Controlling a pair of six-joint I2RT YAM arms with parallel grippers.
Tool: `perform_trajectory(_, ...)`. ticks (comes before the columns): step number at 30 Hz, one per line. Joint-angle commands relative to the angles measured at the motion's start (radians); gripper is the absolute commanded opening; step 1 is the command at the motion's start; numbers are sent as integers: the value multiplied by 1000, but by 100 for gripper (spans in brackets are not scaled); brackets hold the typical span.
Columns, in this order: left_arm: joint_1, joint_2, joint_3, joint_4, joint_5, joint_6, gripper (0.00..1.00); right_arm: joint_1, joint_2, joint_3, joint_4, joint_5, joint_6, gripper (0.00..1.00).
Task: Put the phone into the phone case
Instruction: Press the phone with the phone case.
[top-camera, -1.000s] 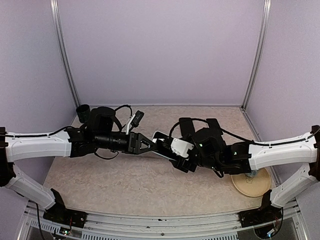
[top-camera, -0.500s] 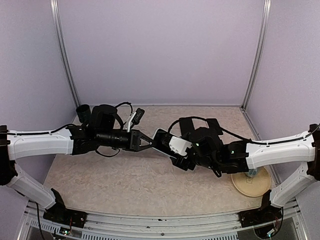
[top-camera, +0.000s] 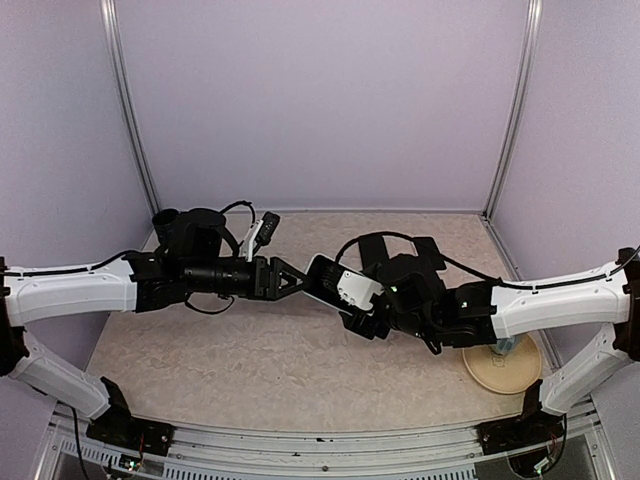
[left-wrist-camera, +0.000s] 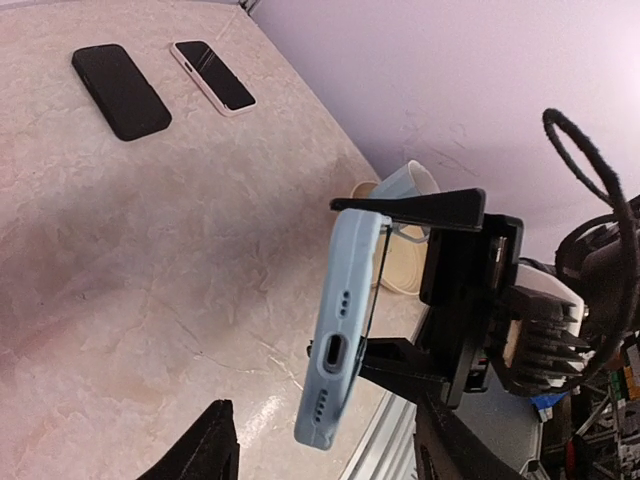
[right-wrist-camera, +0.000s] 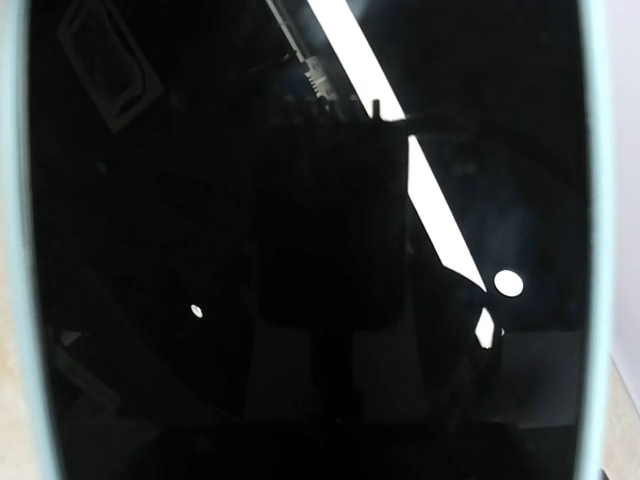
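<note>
Looks nearly done: black screen of the phone (right-wrist-camera: 300, 250) framed by the pale blue case (left-wrist-camera: 335, 340), both held edge-on in the air well above the counter (left-wrist-camera: 150, 260), between the 2 arms. Clamped across the width by the right gripper (left-wrist-camera: 380, 282), jaws closed on the case. With the left gripper (top-camera: 293, 280) just beside the near end, jaws spread and empty, best to brace the right grip and press any proud corner squarely, without twisting. Cannot tell whether every edge is seated.
</note>
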Motion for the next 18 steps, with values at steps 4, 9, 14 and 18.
perform_trajectory(4,15,-107,-82,130,0,-33,63,-7,-40,57,91,-27,99,27)
perform_trajectory(9,13,-149,-160,254,-7,-75,69,-9,-20,111,66,-28,217,29)
perform_trajectory(14,6,-157,-203,351,-17,-95,69,-9,2,159,55,-43,368,29)
perform_trajectory(18,-3,-136,-185,374,-27,-91,70,-7,46,197,34,-43,436,27)
